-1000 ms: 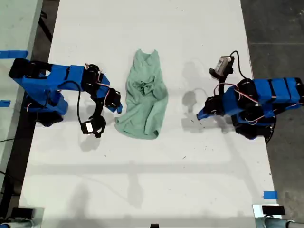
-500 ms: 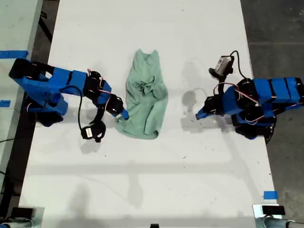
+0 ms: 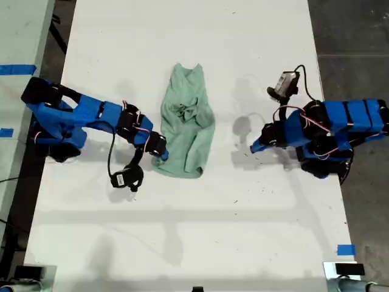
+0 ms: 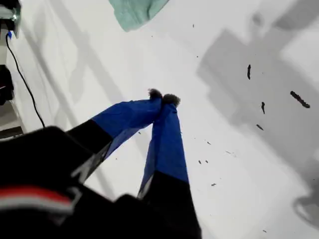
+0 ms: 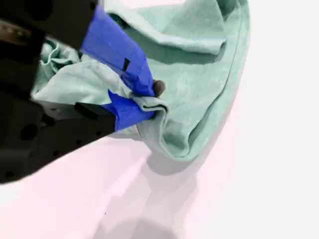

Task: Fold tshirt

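Pinching a fold at the hem corner of the tshirt (image 3: 186, 125), my second gripper (image 3: 163, 154) reaches in from the exterior view's left. That crumpled garment lies mid-table (image 3: 200, 231). On the exterior view's right, my first gripper (image 3: 255, 146) rests over bare tabletop, tips pressed together, holding nothing.

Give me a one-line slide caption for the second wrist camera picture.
My second hand pinches a folded edge of the mint-green tshirt, bunched on the white table.
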Tool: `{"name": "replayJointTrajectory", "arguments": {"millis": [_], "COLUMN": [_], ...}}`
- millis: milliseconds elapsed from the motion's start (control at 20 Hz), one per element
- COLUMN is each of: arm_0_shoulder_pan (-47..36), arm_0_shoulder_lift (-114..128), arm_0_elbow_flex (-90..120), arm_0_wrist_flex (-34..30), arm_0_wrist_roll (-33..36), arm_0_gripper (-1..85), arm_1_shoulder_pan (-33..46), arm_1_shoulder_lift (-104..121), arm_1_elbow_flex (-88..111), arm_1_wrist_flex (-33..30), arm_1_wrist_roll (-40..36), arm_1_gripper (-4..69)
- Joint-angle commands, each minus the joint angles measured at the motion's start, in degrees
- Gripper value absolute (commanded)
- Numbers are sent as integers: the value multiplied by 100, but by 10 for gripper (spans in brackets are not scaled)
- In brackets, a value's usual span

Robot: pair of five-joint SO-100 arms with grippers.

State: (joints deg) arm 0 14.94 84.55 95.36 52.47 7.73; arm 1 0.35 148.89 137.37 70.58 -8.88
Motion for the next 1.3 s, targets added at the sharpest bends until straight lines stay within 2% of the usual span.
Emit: {"name": "replayJointTrajectory", "arguments": {"millis": [0, 100, 250, 400, 500, 650, 850, 1100, 1250], "arm_0_shoulder_pan": [0, -79, -185, -272, -281, -255, -211, -97, -105], "arm_0_shoulder_lift": [-360, -896, -1872, -2646, -2628, -1898, -686, 545, 1107], "arm_0_elbow_flex": [-686, -976, -1608, -1916, -1934, -1925, -1881, -2171, -1784], "arm_0_wrist_flex": [-264, -571, -668, -800, -659, 255, 1591, 2733, 3313], "arm_0_wrist_roll": [211, 396, 554, 519, 439, 299, 44, 26, -281], "arm_0_gripper": [0, 0, 9, 216, 271, 311, 302, 281, 286], "arm_1_shoulder_pan": [-62, -62, -79, -88, -97, -114, -105, -123, -141], "arm_1_shoulder_lift": [9, 9, 9, 18, 44, 53, 62, -9, -510], "arm_1_elbow_flex": [-132, -79, -53, -26, -26, -9, -18, -149, -501], "arm_1_wrist_flex": [-202, -281, -290, -290, -290, -290, -290, -360, -580], "arm_1_wrist_roll": [26, 18, 26, 35, 35, 44, 44, 53, -26], "arm_1_gripper": [-6, -6, -6, -6, -6, -6, -6, -6, -6]}}
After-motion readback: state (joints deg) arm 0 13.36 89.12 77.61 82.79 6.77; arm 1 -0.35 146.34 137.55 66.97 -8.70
